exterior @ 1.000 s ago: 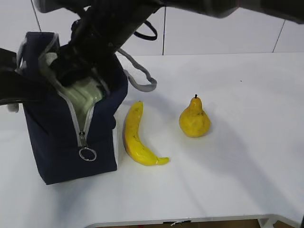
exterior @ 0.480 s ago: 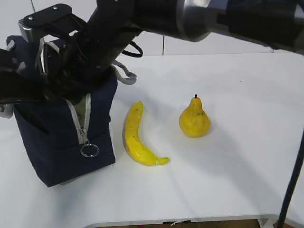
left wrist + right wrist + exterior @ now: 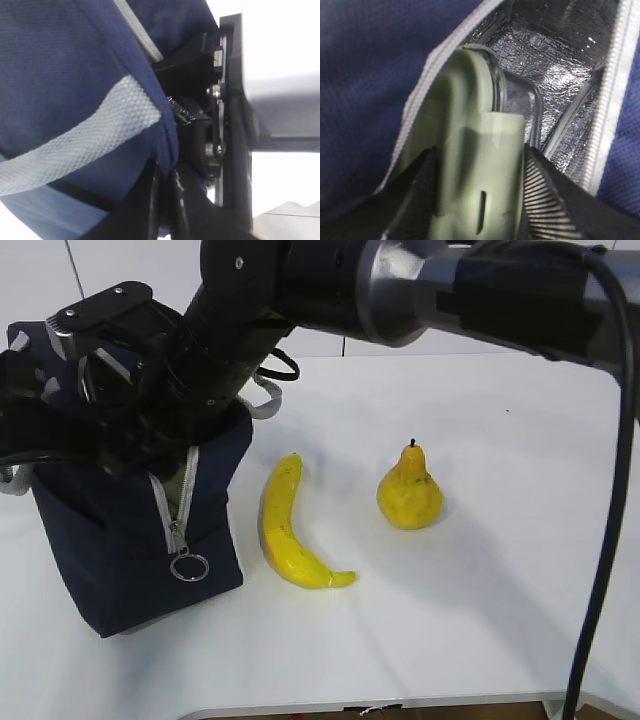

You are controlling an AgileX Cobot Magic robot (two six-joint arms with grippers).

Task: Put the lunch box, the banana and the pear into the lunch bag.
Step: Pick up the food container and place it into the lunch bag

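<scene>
The navy lunch bag (image 3: 120,540) stands at the left with its zipper open at the top. My right arm (image 3: 300,290) reaches across into its mouth. In the right wrist view my right gripper (image 3: 477,200) is shut on the lunch box (image 3: 475,150). The box is on edge with its sage-green lid towards the camera, inside the silver-lined bag (image 3: 555,70). My left gripper (image 3: 166,175) is shut on the bag's navy rim next to a grey webbing handle (image 3: 85,145). The banana (image 3: 285,530) and the pear (image 3: 409,490) lie on the white table, right of the bag.
The zipper's ring pull (image 3: 187,566) hangs down the bag's front. The white table (image 3: 480,620) runs to its front edge at the bottom of the exterior view, with a white wall behind. A black cable (image 3: 610,540) hangs at the far right.
My right arm has gone lower into the bag, and the green lid seen in the opening is now hidden behind it. The bag's top has shifted a little to the left. Banana and pear have not moved.
</scene>
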